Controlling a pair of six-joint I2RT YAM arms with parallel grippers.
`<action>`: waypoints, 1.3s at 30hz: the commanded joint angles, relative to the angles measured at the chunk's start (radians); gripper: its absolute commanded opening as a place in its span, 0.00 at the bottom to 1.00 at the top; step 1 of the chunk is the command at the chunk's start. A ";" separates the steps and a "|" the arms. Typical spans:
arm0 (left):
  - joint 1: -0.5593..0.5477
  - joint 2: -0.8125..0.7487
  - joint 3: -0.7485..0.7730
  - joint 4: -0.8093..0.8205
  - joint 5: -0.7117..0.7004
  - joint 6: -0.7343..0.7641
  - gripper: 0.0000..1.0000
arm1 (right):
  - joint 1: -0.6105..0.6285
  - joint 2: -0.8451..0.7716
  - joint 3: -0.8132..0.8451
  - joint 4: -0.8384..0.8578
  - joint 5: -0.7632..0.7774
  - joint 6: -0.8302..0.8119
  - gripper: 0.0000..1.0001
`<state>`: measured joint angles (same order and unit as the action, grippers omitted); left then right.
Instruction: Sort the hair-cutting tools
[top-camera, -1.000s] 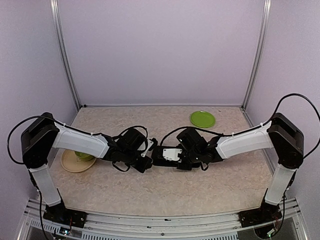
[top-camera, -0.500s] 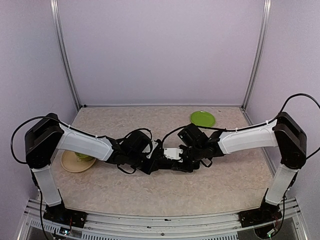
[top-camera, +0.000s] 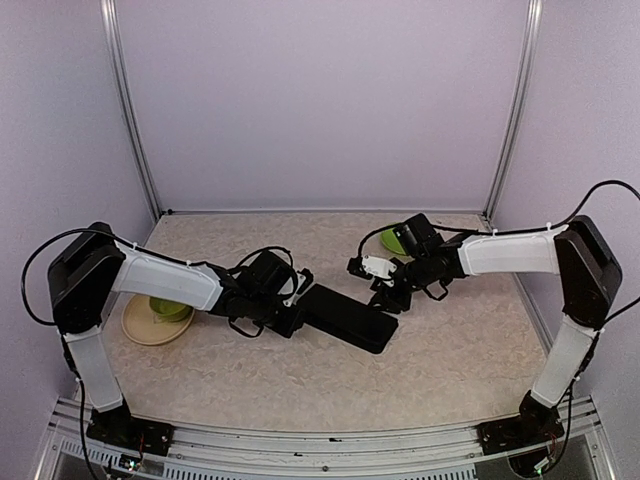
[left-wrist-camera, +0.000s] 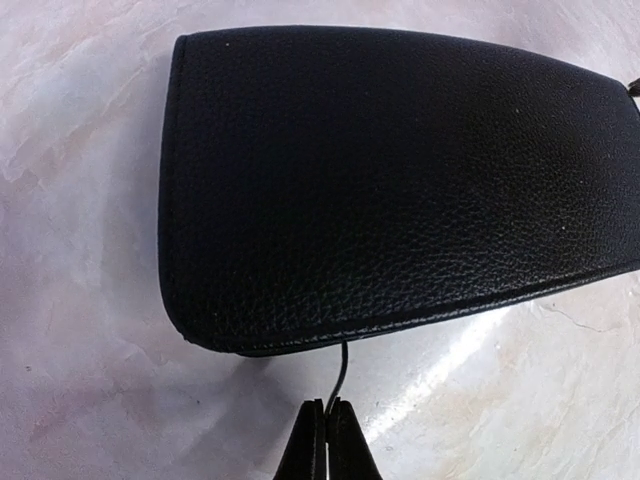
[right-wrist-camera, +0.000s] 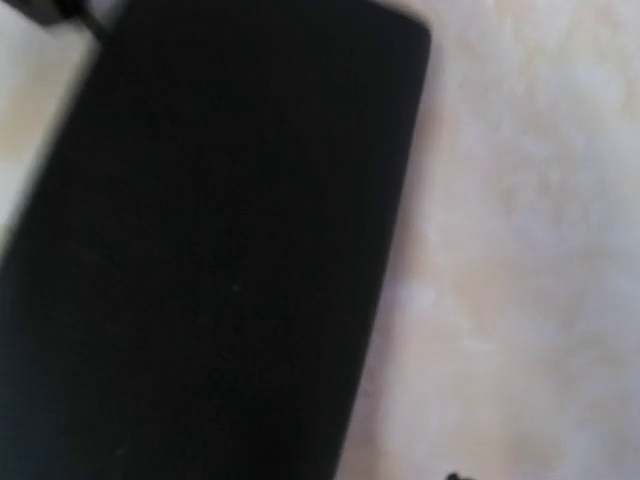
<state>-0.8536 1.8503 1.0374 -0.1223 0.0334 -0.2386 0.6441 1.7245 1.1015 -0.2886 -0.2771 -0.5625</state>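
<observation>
- The left gripper (left-wrist-camera: 327, 410) sits low at the near short end of the case. Its fingers are pressed tight together, and they appear to pinch a thin black strand.
- The right gripper (top-camera: 388, 296) hovers just above the case's far end. Its wrist view is blurred, but it is about half open.
- The table (top-camera: 450, 350) is pale and marbled.
- A large flat black case (top-camera: 345, 318) lies closed at the middle of the table. In the overhead view its long axis runs from the left gripper towards the lower right.
- A tan plate (top-camera: 140, 328) sits at the left edge with a green bowl (top-camera: 168, 308) on it. A green plate (top-camera: 392, 241) lies at the back right, partly hidden by the right arm.
- The thin black strand (left-wrist-camera: 341, 375) runs from the left fingertips up to the case's edge.
- We judge the main risk to be this slight hold. The strand could slip free under a pull, or the whole case could drag across the table instead of opening.
- We see no hair-cutting tools in any view. They may be inside the case, so we cannot tell their position, long axis or heading.
</observation>
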 joint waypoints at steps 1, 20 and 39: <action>0.016 -0.012 0.028 -0.040 -0.052 0.034 0.00 | -0.014 0.125 0.092 -0.055 -0.087 0.016 0.55; 0.073 0.126 0.182 -0.007 -0.085 0.122 0.00 | 0.107 0.040 0.010 -0.374 -0.477 -0.123 0.54; 0.076 0.187 0.258 -0.002 -0.049 0.150 0.00 | 0.241 -0.061 -0.133 0.006 -0.007 -0.266 0.57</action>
<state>-0.7841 2.0274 1.2751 -0.1356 -0.0296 -0.1028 0.8642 1.6325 1.0054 -0.3878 -0.3599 -0.7494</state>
